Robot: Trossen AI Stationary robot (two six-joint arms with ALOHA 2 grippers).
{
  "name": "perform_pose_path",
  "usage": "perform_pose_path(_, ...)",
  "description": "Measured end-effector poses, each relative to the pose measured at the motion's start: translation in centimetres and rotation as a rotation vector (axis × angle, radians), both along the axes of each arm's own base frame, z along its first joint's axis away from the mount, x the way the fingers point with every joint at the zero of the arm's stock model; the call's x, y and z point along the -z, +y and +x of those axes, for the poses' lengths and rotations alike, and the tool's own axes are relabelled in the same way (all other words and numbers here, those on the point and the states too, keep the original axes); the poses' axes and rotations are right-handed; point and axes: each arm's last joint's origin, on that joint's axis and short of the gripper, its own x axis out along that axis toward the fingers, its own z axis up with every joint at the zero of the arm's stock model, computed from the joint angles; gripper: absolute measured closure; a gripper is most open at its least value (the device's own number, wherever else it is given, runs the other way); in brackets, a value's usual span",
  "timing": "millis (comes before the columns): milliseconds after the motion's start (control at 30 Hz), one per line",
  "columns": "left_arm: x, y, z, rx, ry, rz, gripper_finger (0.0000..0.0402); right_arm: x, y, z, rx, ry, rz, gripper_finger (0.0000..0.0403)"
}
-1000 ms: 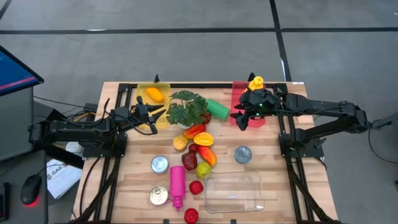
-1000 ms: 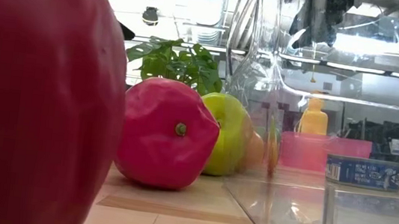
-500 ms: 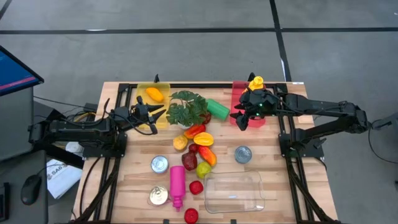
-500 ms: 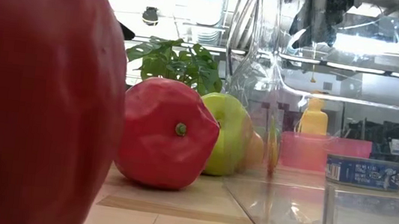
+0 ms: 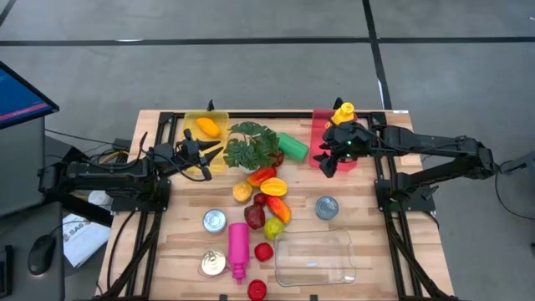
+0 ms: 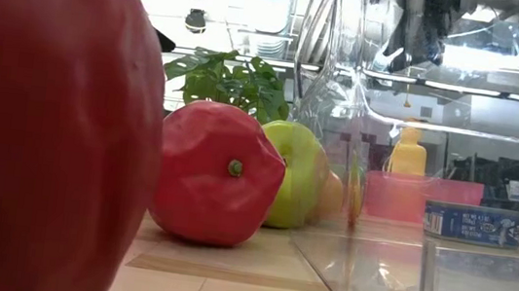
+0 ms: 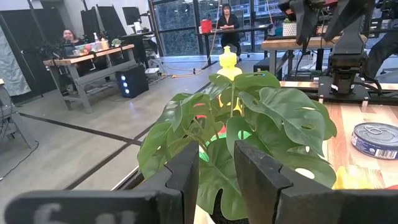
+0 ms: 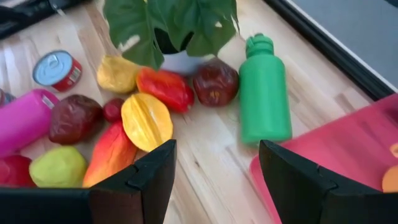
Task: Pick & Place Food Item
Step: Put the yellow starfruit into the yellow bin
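A pile of toy food (image 5: 266, 196) lies on the middle of the wooden table: a yellow ridged fruit (image 8: 146, 121), a red pepper (image 8: 165, 87), dark red fruits, an orange mango (image 8: 112, 154) and a green one (image 8: 56, 167). My right gripper (image 5: 328, 160) hangs open above the near edge of the pink container (image 5: 322, 125), slanting down toward the pile, with nothing between its fingers (image 8: 214, 162). My left gripper (image 5: 216, 154) points level at the potted plant (image 7: 249, 124) beside the yellow container (image 5: 205, 138). A narrow empty gap separates its fingers (image 7: 216, 165).
A green bottle (image 8: 265, 90) lies between the plant and the pink container. A clear tub (image 5: 315, 257) stands at the near right. Cans (image 5: 215, 221) (image 5: 326, 207) (image 5: 213, 263) and a pink bottle (image 5: 238, 247) lie around the pile. An orange food item (image 5: 208, 127) sits in the yellow container.
My right gripper has tipped a little at the wrist while staying where it was over the pink container's edge. Nothing on the table has moved.
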Motion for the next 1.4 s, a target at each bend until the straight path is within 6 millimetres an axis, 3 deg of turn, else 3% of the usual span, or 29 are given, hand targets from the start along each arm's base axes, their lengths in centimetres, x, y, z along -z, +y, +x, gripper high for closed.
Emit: perform_pose_path(1400,0.0,0.0,0.0,0.0,0.0,0.0,0.0312,-0.18,-0.04,0.16,0.001,-0.025,-0.004,0.0179)
